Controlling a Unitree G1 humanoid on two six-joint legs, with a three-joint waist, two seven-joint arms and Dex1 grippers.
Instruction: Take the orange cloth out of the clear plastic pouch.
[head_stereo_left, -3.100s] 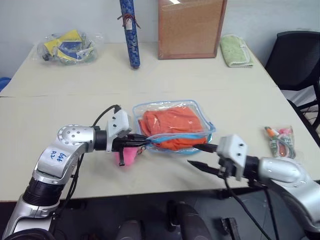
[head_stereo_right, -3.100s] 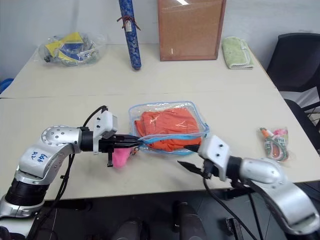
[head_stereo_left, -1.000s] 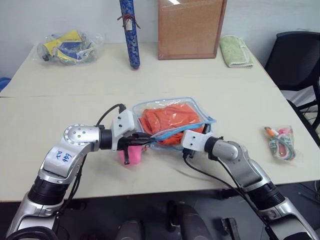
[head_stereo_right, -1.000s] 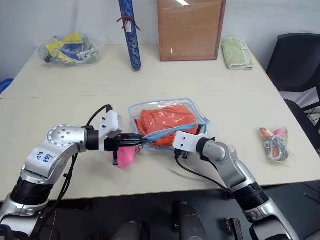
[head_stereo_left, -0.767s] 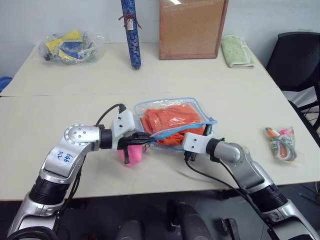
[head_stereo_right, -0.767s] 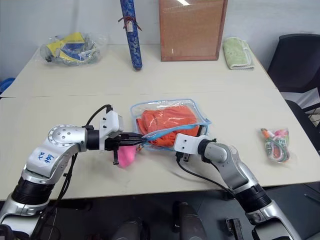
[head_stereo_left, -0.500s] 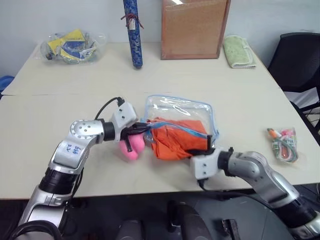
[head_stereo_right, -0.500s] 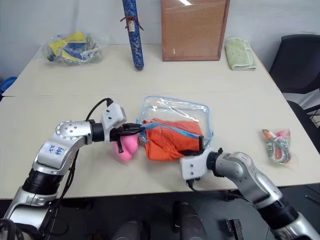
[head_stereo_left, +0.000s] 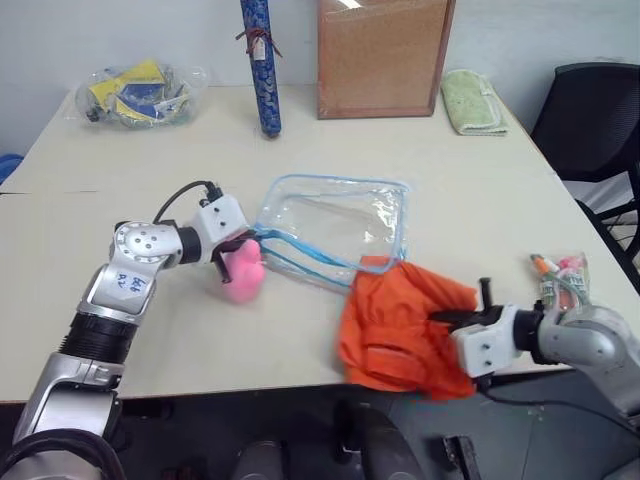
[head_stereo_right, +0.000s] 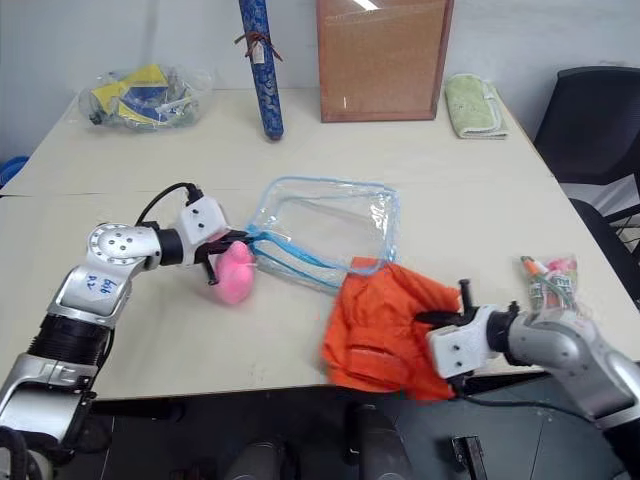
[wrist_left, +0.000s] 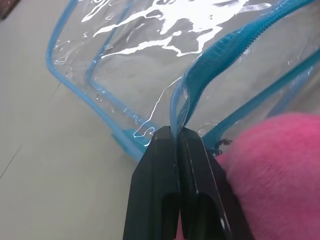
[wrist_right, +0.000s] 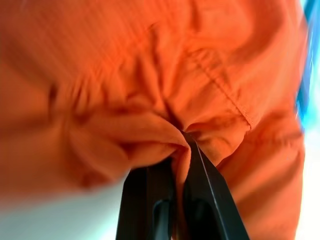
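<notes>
Nearest, one orange cloth (head_stereo_left: 400, 330) hangs over the table's (head_stereo_left: 150, 330) front edge, nearly out of the one clear plastic pouch (head_stereo_left: 330, 228) beyond it. The right gripper (wrist_right: 179, 145) is clenched on a fold of it, seen close in its wrist view. The left gripper (wrist_left: 176, 137) pinches the pouch's blue zipper edge, the pink pom-pom (head_stereo_left: 242, 274) touching its fingers.

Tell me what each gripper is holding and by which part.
The left gripper pinches the clear plastic pouch by its blue zipper edge at the open mouth. The right gripper pinches a fold of the orange cloth.
</notes>
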